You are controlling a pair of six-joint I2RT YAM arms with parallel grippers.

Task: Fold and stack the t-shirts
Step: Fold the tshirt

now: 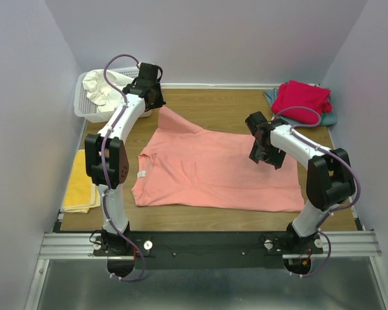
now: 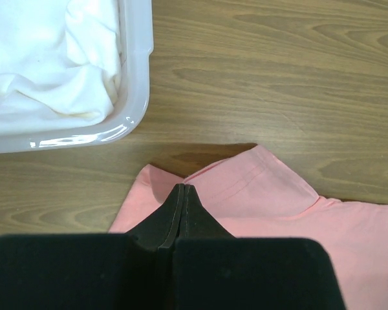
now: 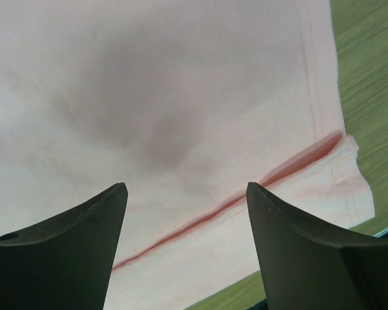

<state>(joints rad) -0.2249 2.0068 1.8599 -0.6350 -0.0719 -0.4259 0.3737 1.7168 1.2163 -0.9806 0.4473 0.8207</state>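
Four shirts: pink shirt (image 1: 213, 168), red (image 1: 302, 98), grey-blue (image 1: 329, 119), white (image 1: 103, 90). It lies left-right, collar (image 1: 142, 169) left. Left gripper (image 2: 182, 188) pinches its sleeve (image 2: 258, 181); right gripper (image 3: 186, 191) is spread.

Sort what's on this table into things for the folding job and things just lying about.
For the job: salmon-pink t-shirt, crimson-red t-shirt, grey-blue t-shirt beneath it, white t-shirt.
Lying about: white plastic basket holding the white one, folded yellow cloth.

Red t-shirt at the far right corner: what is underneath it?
A grey-blue t-shirt lies under the red t-shirt; only its edges show. Its middle, and anything else beneath, is covered.
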